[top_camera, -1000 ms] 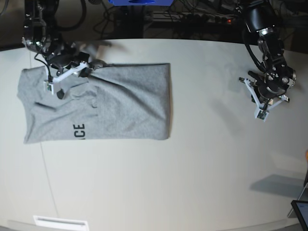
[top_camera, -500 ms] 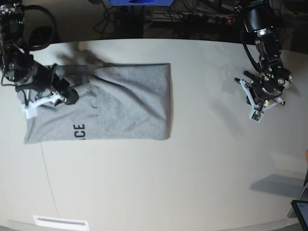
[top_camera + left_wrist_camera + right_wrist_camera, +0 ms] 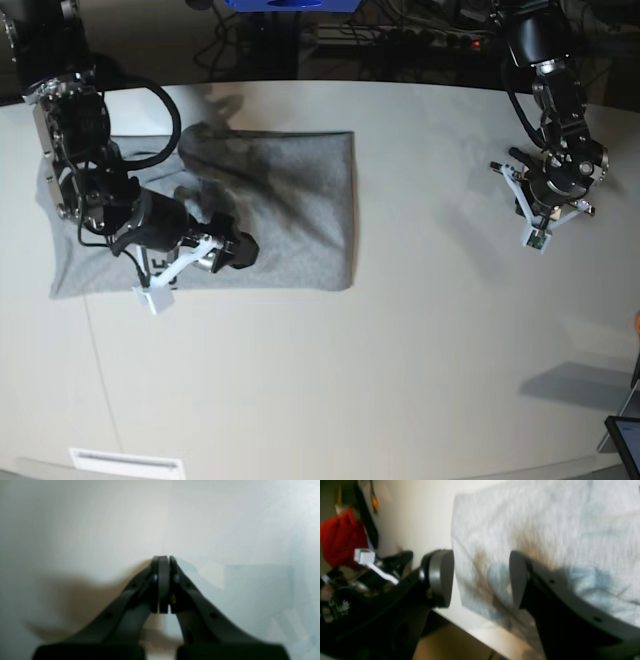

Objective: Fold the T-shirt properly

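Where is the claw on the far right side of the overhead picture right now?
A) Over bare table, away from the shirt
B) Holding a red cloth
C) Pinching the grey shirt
A: the left gripper hangs shut over bare table, well apart from the T-shirt.

The base view looks straight down on the whole table (image 3: 420,330) from high above. Each wrist view looks out close along its own fingers: left onto bare tabletop, right low over the shirt (image 3: 545,525), which base also shows.
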Available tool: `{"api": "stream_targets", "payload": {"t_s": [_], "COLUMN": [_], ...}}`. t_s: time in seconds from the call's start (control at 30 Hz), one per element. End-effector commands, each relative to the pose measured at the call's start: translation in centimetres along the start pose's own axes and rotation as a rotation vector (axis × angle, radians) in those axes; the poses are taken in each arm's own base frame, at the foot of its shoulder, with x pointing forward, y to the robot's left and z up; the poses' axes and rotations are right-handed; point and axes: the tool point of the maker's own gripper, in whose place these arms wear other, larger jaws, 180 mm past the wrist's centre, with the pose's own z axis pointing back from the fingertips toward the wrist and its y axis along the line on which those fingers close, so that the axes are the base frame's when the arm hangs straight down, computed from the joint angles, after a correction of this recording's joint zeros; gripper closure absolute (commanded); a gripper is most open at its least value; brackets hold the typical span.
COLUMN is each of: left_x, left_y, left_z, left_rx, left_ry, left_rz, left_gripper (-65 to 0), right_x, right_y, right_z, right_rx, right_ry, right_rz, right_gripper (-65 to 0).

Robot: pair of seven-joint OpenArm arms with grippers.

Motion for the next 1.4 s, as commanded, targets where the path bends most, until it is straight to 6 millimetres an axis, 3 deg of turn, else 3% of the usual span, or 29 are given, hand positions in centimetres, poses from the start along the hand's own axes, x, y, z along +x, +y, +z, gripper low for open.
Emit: {"api": "stream_targets", "payload": {"t_s": [0.0,0.13,0.37,0.87,1.17,1.37], "left_x": [0.6,0.7,0.7,0.1,0.1,0.1], "left_y": [1.2,1.1,1.1,0.9,0.9,0.9], "left_z": [0.6,0.6,0.6,0.5,0.5,0.5], "left_rx": [0.031,0.030,0.030,0.025,0.025,0.025], "left_ry": [-0.015,-0.018,-0.018,-0.007,-0.007,-0.007], "left_rz": [-0.009,-0.008,-0.008,-0.009,-0.009,-0.009], "left_gripper": [0.0,0.0,0.0,0.0,0.0,0.0], "right_x": [2.3,2.7,3.1,3.4,3.2,3.2], "right_y": [0.3,-2.5,-5.6,-6.1,-5.6,-5.6], "right_z": [0.4,-0.7,-1.4,-2.4,-2.8,-2.9], "right_rx": [0.003,-0.067,-0.164,-0.185,-0.181,-0.182], "right_ry": [-0.056,-0.041,-0.032,-0.035,-0.037,-0.036], "right_rz": [0.043,0.034,0.024,0.200,0.202,0.204], "right_gripper": [-34.0,-34.0,-34.0,-33.8,-33.8,-25.8]}}
